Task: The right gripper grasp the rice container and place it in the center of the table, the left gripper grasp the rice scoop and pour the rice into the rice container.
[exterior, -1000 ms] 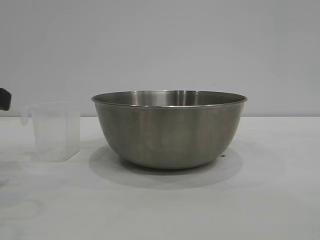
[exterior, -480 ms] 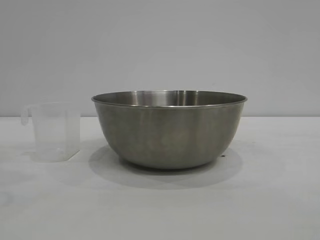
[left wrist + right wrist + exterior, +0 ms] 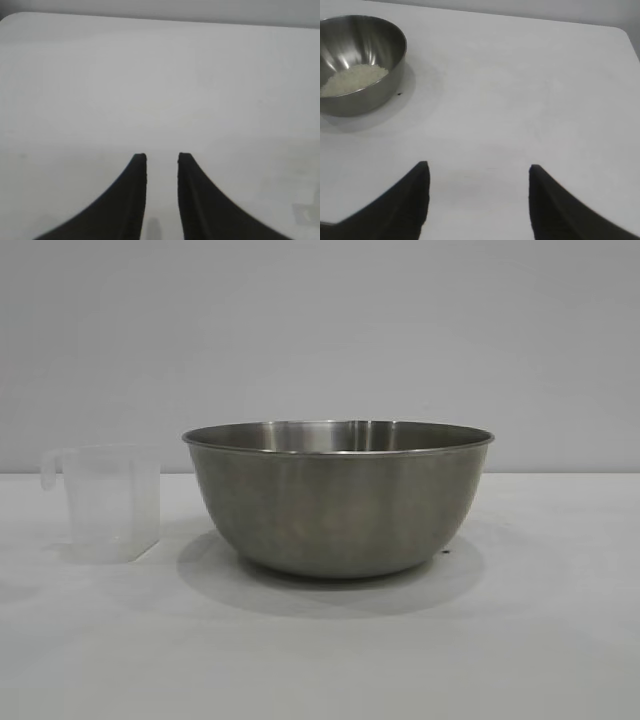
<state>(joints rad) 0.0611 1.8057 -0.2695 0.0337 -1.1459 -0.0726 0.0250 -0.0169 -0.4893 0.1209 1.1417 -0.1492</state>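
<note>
Here, exterior view, left to right: the rice scoop (image 3: 105, 502) stands upright on the worktop (image 3: 330, 660) at mid-left of the frame, its small handle near the rim pointing toward the left edge. Nothing holds it. Whether it holds anything cannot be told through the translucent wall. Just beside it, apart by a narrow gap, the rice container (image 3: 337, 498) sits upright at centre frame, rim level, its shadow pooled on the worktop beneath. Neither arm appears in this view.

Left wrist view: the left tool (image 3: 162, 159) hangs over bare worktop (image 3: 160, 75), its two black fingers (image 3: 135, 190) rising from the lower edge of the frame with only a narrow slot between the tips, nearly together and pinching nothing.

Right wrist view: the rice container (image 3: 357, 62) lies in the upper left corner of the frame, well apart from the tool. A mound of rice (image 3: 352, 80) rests in its bottom. The right tool (image 3: 479, 172) sits at the lower edge over bare worktop (image 3: 520, 90), fingers (image 3: 415, 200) spread wide and empty.
</note>
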